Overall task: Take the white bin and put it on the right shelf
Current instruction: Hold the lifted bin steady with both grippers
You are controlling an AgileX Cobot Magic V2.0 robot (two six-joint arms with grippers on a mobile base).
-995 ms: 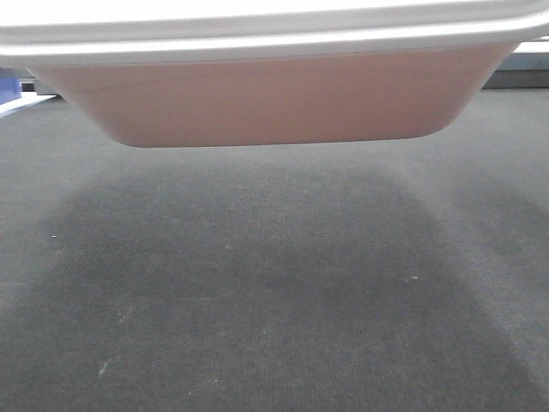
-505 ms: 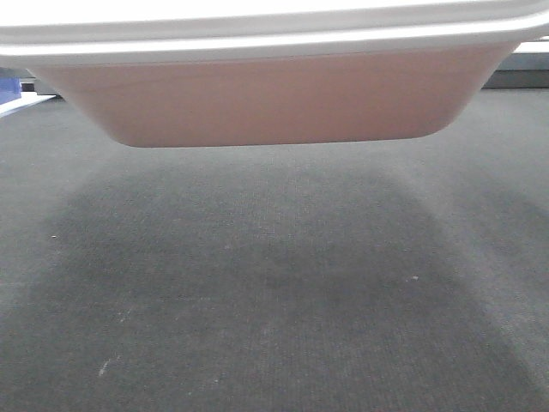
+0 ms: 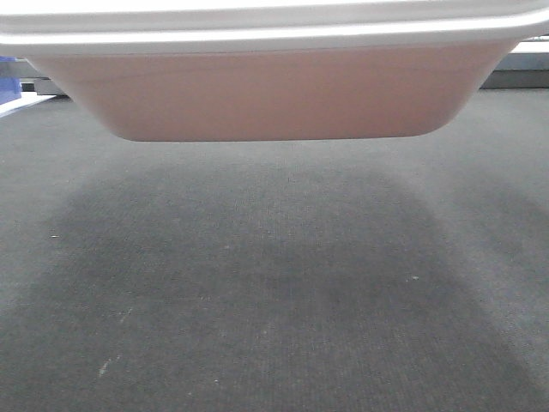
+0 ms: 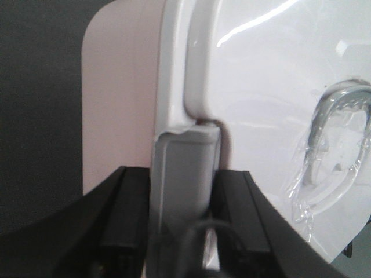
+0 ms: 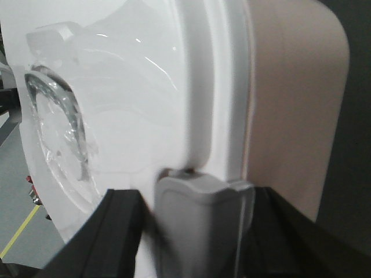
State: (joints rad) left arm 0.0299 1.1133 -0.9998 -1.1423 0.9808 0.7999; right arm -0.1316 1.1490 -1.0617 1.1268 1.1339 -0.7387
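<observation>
I see dark grey carpet floor point(image 3: 274, 326) in the front view, finely ribbed, flecked with pale specks, and carrying a broad soft shadow point(image 3: 257, 249). The white bin point(image 3: 274, 94) hangs clear above it, filling the top of that view. Its body is a matte pinkish tub with rounded lower corners, tapering downward beneath a pale, overhanging rim. A sliver of something blue point(image 3: 7, 86) shows at the far left edge.

From the left wrist, the lid point(image 4: 266, 87) is glossy white and catches streaks of light. Its recessed handle point(image 4: 342, 139) sits under wrinkled clear film. My left claw point(image 4: 183, 185) is closed narrow, its black fingers pressed on either side of a smooth grey clasp point(image 4: 185, 156) at the bin's end.

My right claw point(image 5: 197, 194) grips the matching grey clasp point(image 5: 200, 231) at the opposite end the same way. Beyond that end is paler grey floor with a yellow line point(image 5: 17, 234).
</observation>
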